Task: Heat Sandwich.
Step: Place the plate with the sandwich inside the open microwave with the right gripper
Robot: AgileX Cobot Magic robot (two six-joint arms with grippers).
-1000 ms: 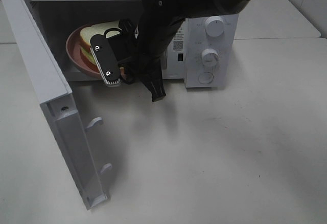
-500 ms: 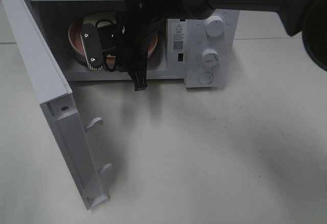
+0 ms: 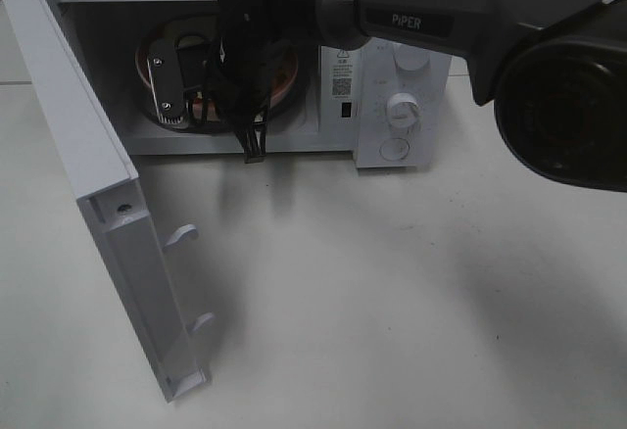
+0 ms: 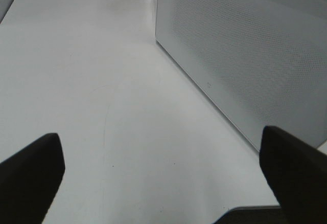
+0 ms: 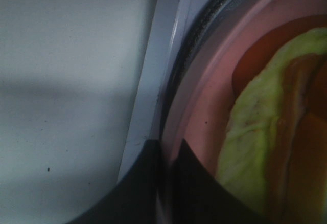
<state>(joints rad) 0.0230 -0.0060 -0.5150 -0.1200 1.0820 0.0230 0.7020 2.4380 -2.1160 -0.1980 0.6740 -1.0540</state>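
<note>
Exterior high: my right arm (image 3: 441, 23) reaches into the open microwave (image 3: 338, 140).
Right pincer (image 5: 171, 185) clamped on pink plate (image 5: 204, 116) rim beside sandwich (image 5: 253, 147); left pincer (image 4: 163, 180) apart.

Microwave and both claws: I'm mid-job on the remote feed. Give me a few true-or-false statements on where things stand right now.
1. The microwave door stands open. True.
2. The right claw is shut on the rim of the pink plate. True.
3. The pink plate sits on the table in front of the microwave. False: it is inside the microwave's cavity.
4. The left claw holds the sandwich. False: it is open and empty, over the table beside the microwave; the sandwich lies on the pink plate.
</note>
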